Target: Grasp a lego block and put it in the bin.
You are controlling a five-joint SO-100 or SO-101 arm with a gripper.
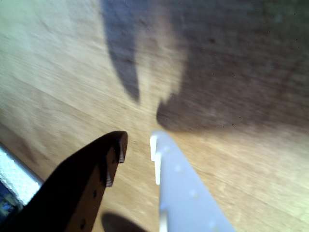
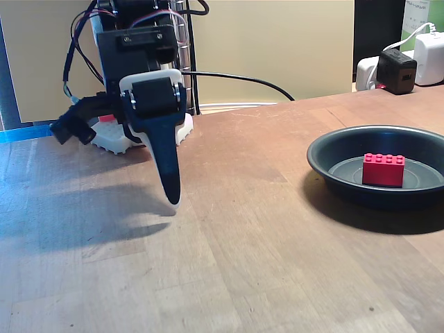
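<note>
In the fixed view the red lego block (image 2: 383,169) lies inside the bin (image 2: 345,195), a shallow dark round pan at the table's right side. My gripper (image 2: 173,201) hangs far to the left of the bin, fingertips pointing down just above the wooden table. The wrist view shows the gripper (image 1: 138,142) from behind: a black finger (image 1: 104,166) and a white finger (image 1: 178,179) with a narrow gap between their tips. Nothing is between them, only bare wood below.
The arm's white base (image 2: 114,142) stands at the back left with cables running off it. A black charger cube (image 2: 397,71) and white adapters (image 2: 430,59) sit at the back right. A pale metal strip (image 1: 14,179) marks the table's edge in the wrist view.
</note>
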